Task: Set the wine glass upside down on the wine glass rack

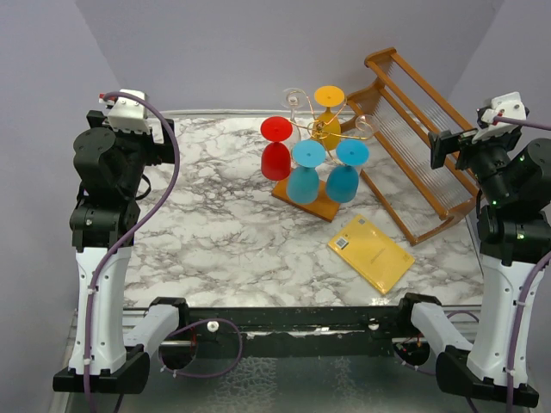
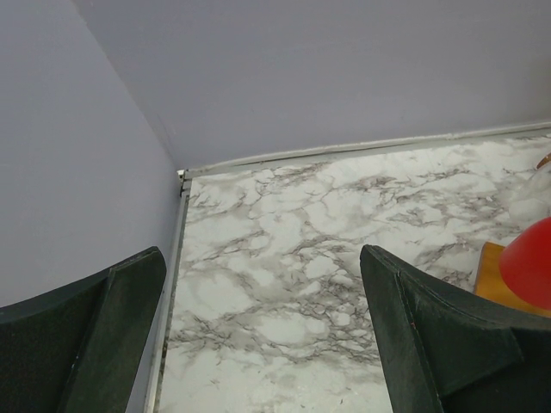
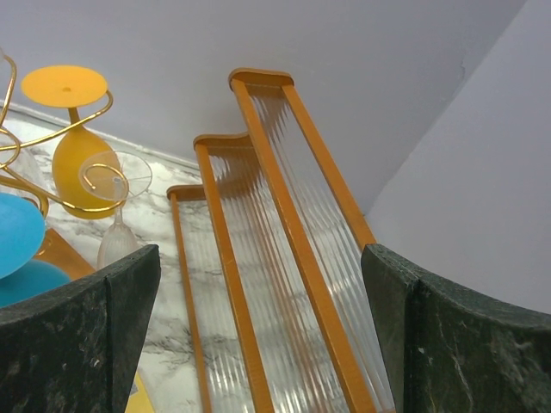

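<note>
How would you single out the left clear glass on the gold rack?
Find the gold wire rack at the back of the marble table. The left clear glass hangs upside down between the red glass and yellow glass; the other clear glass hangs at the rack's right side.

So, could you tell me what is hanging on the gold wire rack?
Upside-down glasses on the wine glass rack: red glass, yellow glass, two blue glasses, and two clear glasses, one at the back left and one at the right.

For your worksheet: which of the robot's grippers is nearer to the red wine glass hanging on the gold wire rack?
Left. The left gripper sits just left of the red wine glass; the right gripper is farther away, beyond the rack.
</note>
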Motion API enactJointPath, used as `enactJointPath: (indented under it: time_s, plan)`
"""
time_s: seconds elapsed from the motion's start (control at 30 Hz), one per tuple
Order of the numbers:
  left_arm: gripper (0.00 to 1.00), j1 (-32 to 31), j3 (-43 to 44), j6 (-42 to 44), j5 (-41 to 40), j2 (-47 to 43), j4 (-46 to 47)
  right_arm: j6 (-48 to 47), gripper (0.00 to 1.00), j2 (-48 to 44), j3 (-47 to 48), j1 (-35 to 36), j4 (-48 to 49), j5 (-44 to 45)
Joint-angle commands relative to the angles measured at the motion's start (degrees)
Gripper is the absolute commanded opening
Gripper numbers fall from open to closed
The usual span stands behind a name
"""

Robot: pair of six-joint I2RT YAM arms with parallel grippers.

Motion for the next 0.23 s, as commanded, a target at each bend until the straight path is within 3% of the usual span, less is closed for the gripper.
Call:
enactJointPath:
  time_s: [0.0,0.2]
  plan:
    - [0.99,0.24,0.66,-0.43,0.56,0.03,-0.19,0.53,1.0,0.32,0.34,-0.39,-1.69,0.53]
    - [0.99,0.2,1.19,0.66,3.6,0.15,-0.92,0.29,1.0,0.05,-0.4,-0.43,-1.42,0.83]
